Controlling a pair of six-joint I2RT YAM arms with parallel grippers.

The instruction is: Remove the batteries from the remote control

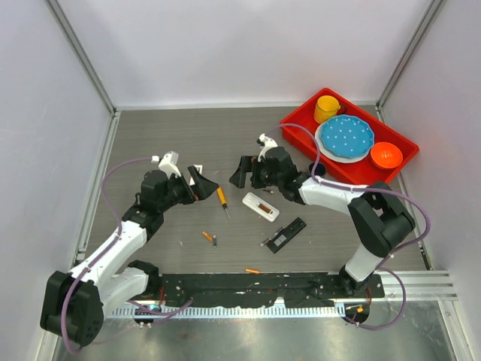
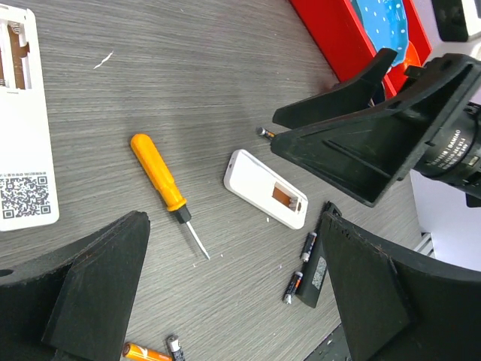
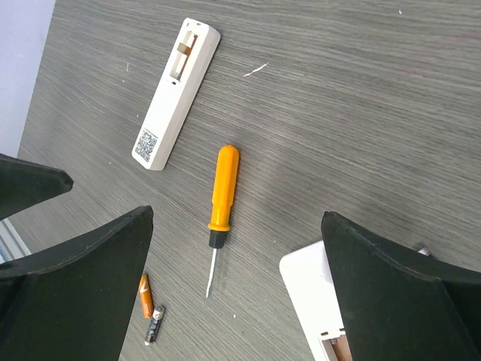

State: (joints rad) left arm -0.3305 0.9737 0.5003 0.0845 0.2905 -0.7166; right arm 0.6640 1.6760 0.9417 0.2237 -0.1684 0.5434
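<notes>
Left gripper (image 1: 201, 183) and right gripper (image 1: 249, 175) both hung wide and empty over the table (image 1: 150, 143), with the screwdriver (image 1: 222, 200) near both. The remote (image 1: 261, 206) lay back up by the right gripper, its bay open and showing something orange-brown. An orange battery (image 1: 207, 236) lay just beside a dark battery (image 1: 214, 242) nearer the bases, and two more dark batteries (image 2: 309, 247) lay by a black piece (image 1: 286, 234).

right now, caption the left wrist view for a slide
Open left hand hovers over an orange screwdriver, a small opened white remote and loose batteries.
</notes>
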